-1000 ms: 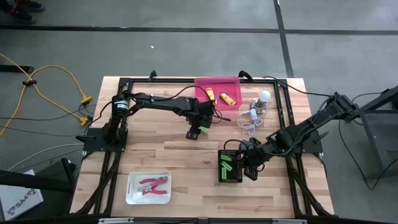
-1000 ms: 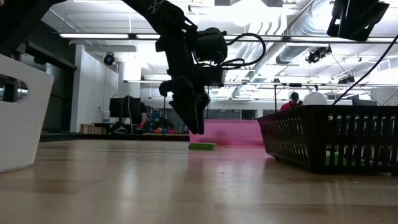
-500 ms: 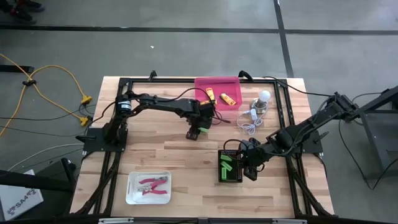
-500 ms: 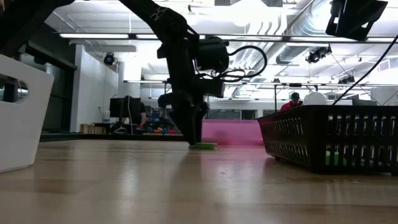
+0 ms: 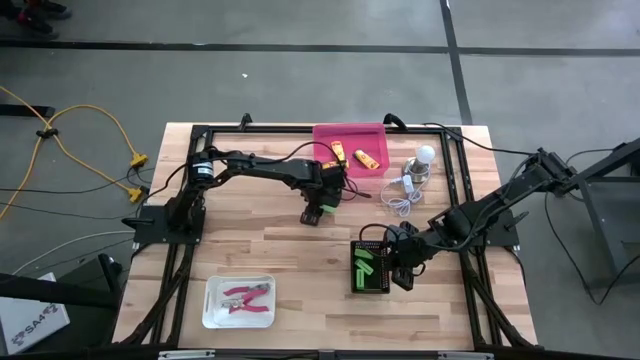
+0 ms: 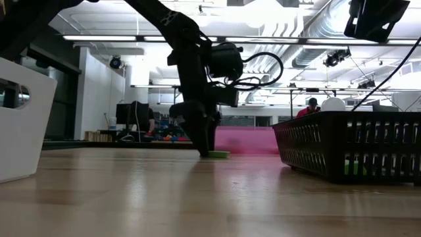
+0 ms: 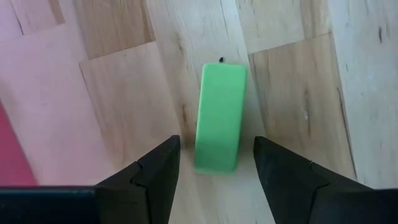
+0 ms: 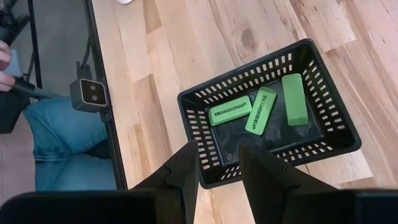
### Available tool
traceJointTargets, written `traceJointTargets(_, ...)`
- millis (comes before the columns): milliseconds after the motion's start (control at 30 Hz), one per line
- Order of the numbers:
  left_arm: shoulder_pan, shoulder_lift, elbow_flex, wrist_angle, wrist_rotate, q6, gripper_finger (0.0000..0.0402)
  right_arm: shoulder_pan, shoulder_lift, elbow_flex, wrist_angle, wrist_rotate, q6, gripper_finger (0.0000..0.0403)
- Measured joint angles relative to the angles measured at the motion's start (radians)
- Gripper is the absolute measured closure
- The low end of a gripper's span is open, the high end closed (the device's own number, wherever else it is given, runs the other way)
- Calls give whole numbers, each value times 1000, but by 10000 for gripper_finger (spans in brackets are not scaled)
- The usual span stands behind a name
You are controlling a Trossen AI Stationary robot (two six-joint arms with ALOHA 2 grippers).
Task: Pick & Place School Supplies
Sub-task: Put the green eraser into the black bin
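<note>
The left arm reaches from centre-left of the high view toward mid-frame, its left end effector (image 5: pixel 318 207) lowered to the worktop with fingers (image 7: pixel 155 177) spread apart, while the right arm stretches in from the right edge, its right end effector (image 5: pixel 402 262) parted, lower centre-right.

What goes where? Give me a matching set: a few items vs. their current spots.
Items:
1. loose green oblong block
2. two yellow-orange oblong pieces
3. pink-handled plier-like tools
4. three green blocks

Places:
A. white tray
B. black mesh basket
C. bare wood, between the open left gripper fingers
D. pink tray

Pairs: 1-C, 2-D, 3-A, 4-B
</note>
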Motion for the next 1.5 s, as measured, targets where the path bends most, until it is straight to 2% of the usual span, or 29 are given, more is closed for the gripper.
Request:
traceJointTargets(233, -1, 0, 0, 19, 62, -24, 203, 0, 0, 0, 0, 0, 0, 300)
traceJointTargets(633, -1, 0, 0, 22, 42, -32, 247, 0, 0, 0, 0, 0, 0, 300)
traceJointTargets(1200, -3, 1, 0, 15, 29, -52, 252, 0, 0, 0, 0, -1, 0, 299)
traceJointTargets(1333, -14, 1, -4, 15, -15, -47, 269, 0, 0, 0, 0, -4, 1, 300)
traceJointTargets(1500, -18, 1, -4, 14, -18, -56, 303, 0, 0, 0, 1, -4, 2, 300)
